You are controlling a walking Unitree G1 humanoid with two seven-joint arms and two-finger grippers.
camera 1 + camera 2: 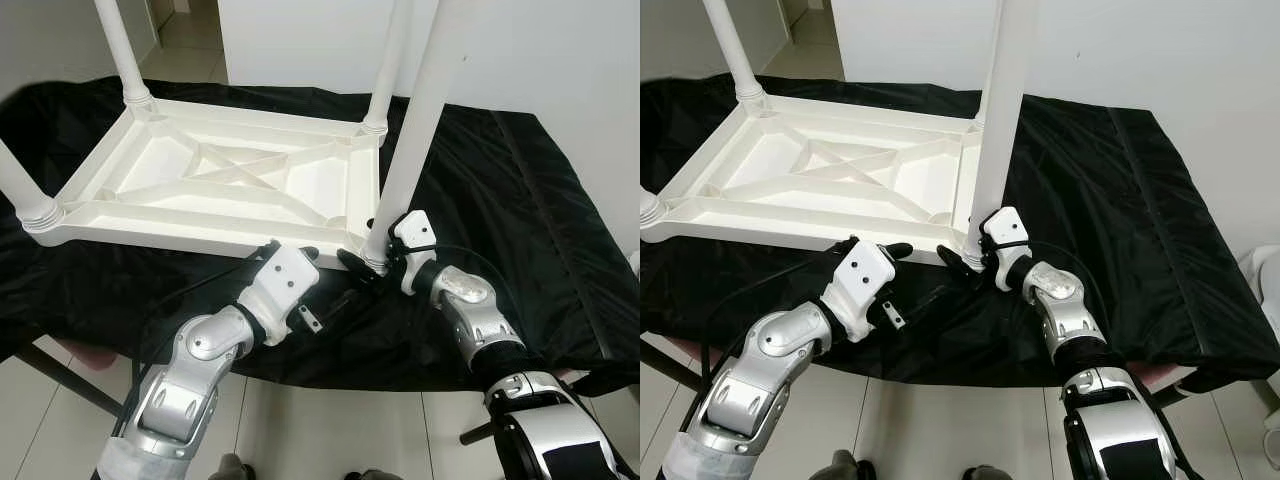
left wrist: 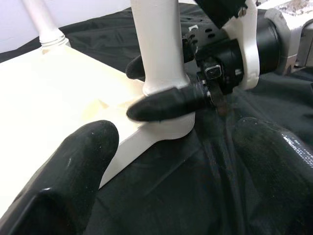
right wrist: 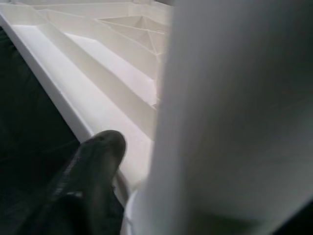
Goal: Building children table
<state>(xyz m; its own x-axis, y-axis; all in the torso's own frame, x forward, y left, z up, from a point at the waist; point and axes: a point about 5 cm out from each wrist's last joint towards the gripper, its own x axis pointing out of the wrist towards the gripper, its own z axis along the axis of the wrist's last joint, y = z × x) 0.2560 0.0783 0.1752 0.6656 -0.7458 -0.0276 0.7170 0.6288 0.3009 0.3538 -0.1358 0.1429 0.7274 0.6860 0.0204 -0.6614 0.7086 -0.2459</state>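
A white plastic children's table [image 1: 220, 180] lies upside down on a black cloth, with its legs pointing up. My right gripper [image 1: 372, 262] is open around the near-right leg [image 1: 420, 120] just above its socket at the table's corner. One of its black fingers [image 2: 166, 105] crosses the front of the leg base, and the other is behind it. In the right wrist view the leg [image 3: 234, 117] stands close beside a finger [image 3: 93, 161]. My left gripper [image 1: 325, 278] hangs open over the cloth just in front of that corner, holding nothing.
The other legs stand at the far left [image 1: 120, 50], far right [image 1: 385, 60] and near left [image 1: 20, 190] corners. The black cloth [image 1: 520, 200] covers a work table and drapes over its front edge. Tiled floor [image 1: 330, 430] lies below, and a white wall is behind.
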